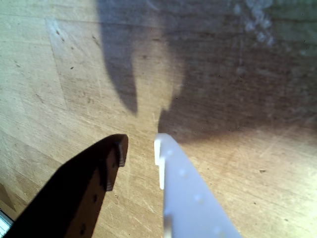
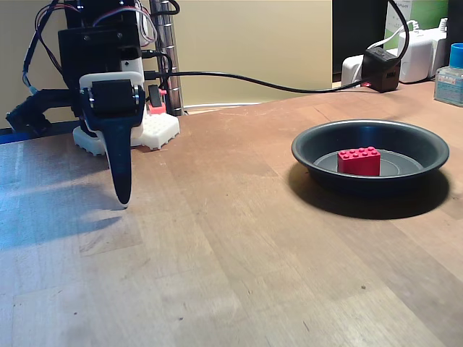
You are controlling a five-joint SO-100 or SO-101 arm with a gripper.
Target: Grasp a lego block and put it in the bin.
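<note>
Gripper: in the wrist view the gripper (image 1: 140,148) has one black finger (image 1: 84,193) and one white finger (image 1: 190,198); a narrow gap of bare wood shows between the tips, jaws slightly parted, nothing between them.
Gripper, fixed view: the gripper (image 2: 121,191) points straight down at the left of the frame, its tip just above the table (image 2: 231,275) or touching it; cannot tell which.
Shadow: the two fingers cast a dark forked shadow (image 1: 148,74) on the wood ahead of them.
Arm: black motor housings with bundled wires stand above the gripper, on a white base (image 2: 155,131).
Lego block: red lego block (image 2: 359,160) lies studs up inside the bin, on its flat bottom, well apart from the gripper.
Bin: dark grey round bin (image 2: 307,148) sits on the table at the right of the fixed view.
Background: a black cable (image 2: 253,81) runs from the arm to a black box (image 2: 381,69) at the table's far edge.
</note>
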